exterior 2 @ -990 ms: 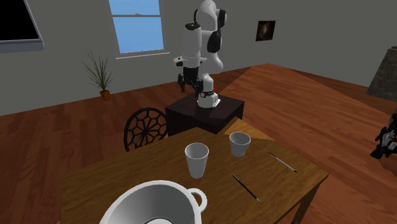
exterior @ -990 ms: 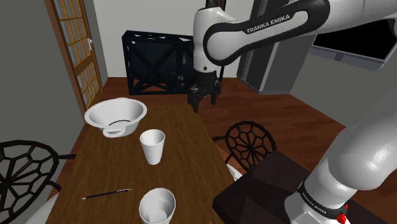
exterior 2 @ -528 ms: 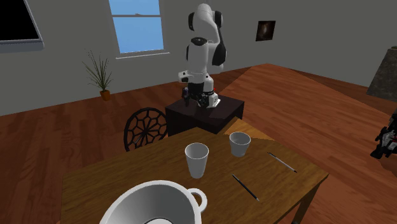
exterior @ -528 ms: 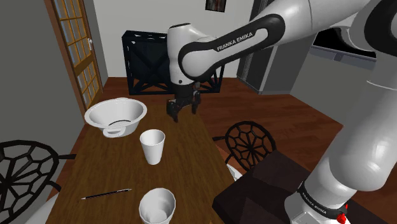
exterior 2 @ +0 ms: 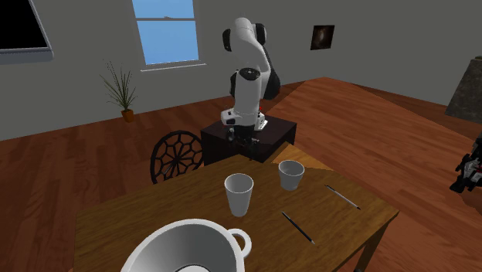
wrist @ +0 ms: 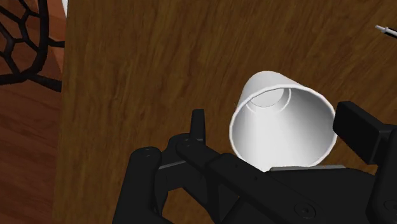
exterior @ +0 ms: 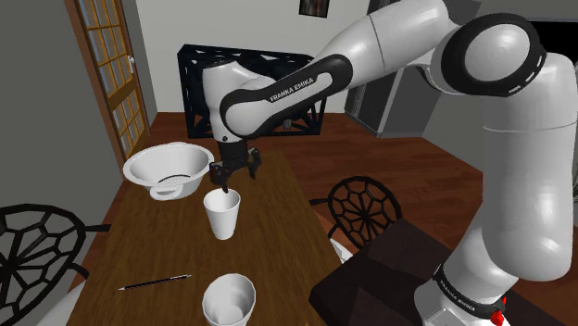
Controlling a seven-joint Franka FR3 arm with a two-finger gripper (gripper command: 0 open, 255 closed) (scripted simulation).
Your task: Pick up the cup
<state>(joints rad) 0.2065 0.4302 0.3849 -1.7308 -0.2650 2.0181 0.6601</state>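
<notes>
A tall white cup (exterior: 222, 214) (exterior 2: 239, 193) stands upright in the middle of the wooden table (exterior: 278, 231). My black gripper (exterior: 232, 176) hangs open just above its rim, a little to the far side of it. In the wrist view the cup's open mouth (wrist: 283, 121) lies between the two fingers (wrist: 198, 125), which stand apart from its wall and do not touch it. A shorter white cup (exterior: 229, 298) (exterior 2: 290, 175) stands nearer the table's front edge in the shoulder view. In the second exterior view the gripper (exterior 2: 233, 137) is small, beyond the table.
A large white handled bowl (exterior: 169, 169) (exterior 2: 185, 246) sits to the shoulder view's left of the gripper. A thin pen (exterior: 155, 282) lies near the short cup; two pens (exterior 2: 297, 227) (exterior 2: 341, 196) lie by it. Black wire chairs (exterior: 366, 211) (wrist: 25, 44) flank the table.
The arm swung from the table's far end toward the shoulder view's left and down, bringing the open gripper over the tall cup. Cups, bowl and pens stayed put.
</notes>
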